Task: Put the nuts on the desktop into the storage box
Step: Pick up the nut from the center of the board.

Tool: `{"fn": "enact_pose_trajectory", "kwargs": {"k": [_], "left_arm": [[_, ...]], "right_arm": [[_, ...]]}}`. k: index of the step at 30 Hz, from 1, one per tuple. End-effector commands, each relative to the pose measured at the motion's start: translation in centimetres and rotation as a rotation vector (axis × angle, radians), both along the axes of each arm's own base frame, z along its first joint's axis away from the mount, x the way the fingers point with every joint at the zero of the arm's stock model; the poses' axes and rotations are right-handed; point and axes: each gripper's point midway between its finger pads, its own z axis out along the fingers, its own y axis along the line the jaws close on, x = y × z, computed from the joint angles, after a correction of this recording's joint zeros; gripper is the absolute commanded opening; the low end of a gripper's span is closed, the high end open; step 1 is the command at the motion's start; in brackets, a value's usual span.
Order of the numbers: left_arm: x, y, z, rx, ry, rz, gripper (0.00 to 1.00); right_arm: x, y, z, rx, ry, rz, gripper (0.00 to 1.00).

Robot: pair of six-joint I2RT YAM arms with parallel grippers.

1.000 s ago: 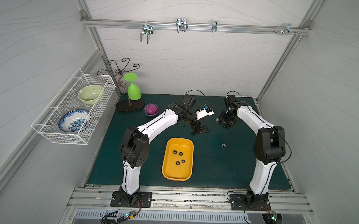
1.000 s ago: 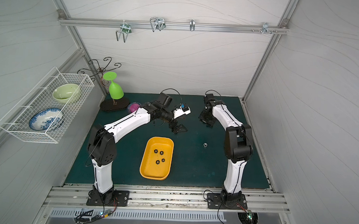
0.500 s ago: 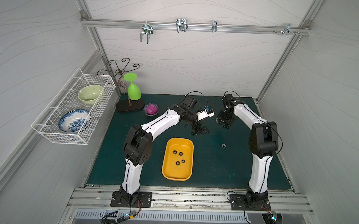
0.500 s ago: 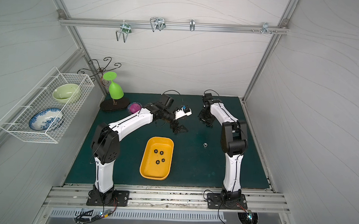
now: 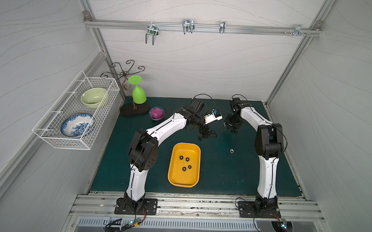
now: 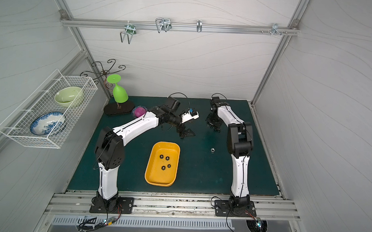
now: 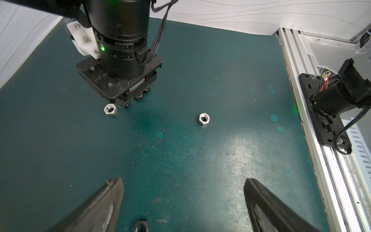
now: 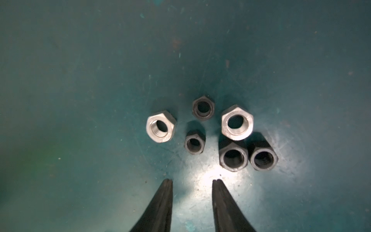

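teal-green desktop [image 5: 221,178] compared against a second ago: found no nut displaced on it. noted the elbow of the right arm [image 5: 268,143] swung in toward the far edge, with the right gripper [image 8: 192,180] kept low over the nuts near that edge, right of its middle. saw barely any shift at the left gripper [image 7: 182,179]. counted the same four black nuts [image 5: 187,159] in the storage box [image 5: 183,182], toward the front edge at about mid-width. judged as a lining-up step: no pick yet, most nuts left out on the desktop.

found the right fingers [image 8: 162,200] partly apart, holding nothing, tips just short of the six-nut cluster [image 8: 236,122]. placed its nearest small black nut [image 8: 194,143] just beyond the gap, roughly in line with it, not between the pads. found the left fingers [image 7: 104,200] spread wide and empty, with one black nut [image 7: 140,227] flat on the desktop between them, behind the tips, nearer one finger, touching neither. logged a lone silver nut [image 5: 231,150] right of the storage box, well apart from both grippers.
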Motion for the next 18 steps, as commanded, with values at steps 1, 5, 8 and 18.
{"fn": "enact_pose_trajectory", "kwargs": {"k": [1,5,8,18], "left_arm": [[1.0,-1.1,1.1,-0.037,-0.029,0.003,0.99],[1.2,-1.2,0.8,-0.035,-0.029,0.009,0.99],[1.3,-1.2,0.5,-0.027,-0.028,0.013,0.99],[1.2,-1.1,-0.2,-0.016,-0.015,0.010,0.99]], "right_arm": [[0.2,-0.7,-0.7,-0.029,0.019,0.013,0.36],[0.6,-0.8,-0.9,-0.040,-0.002,0.015,0.34],[0.9,-1.2,-1.2,-0.048,-0.009,0.009,0.31],[1.0,-1.5,-3.1,-0.052,0.003,0.009,0.30]]}}
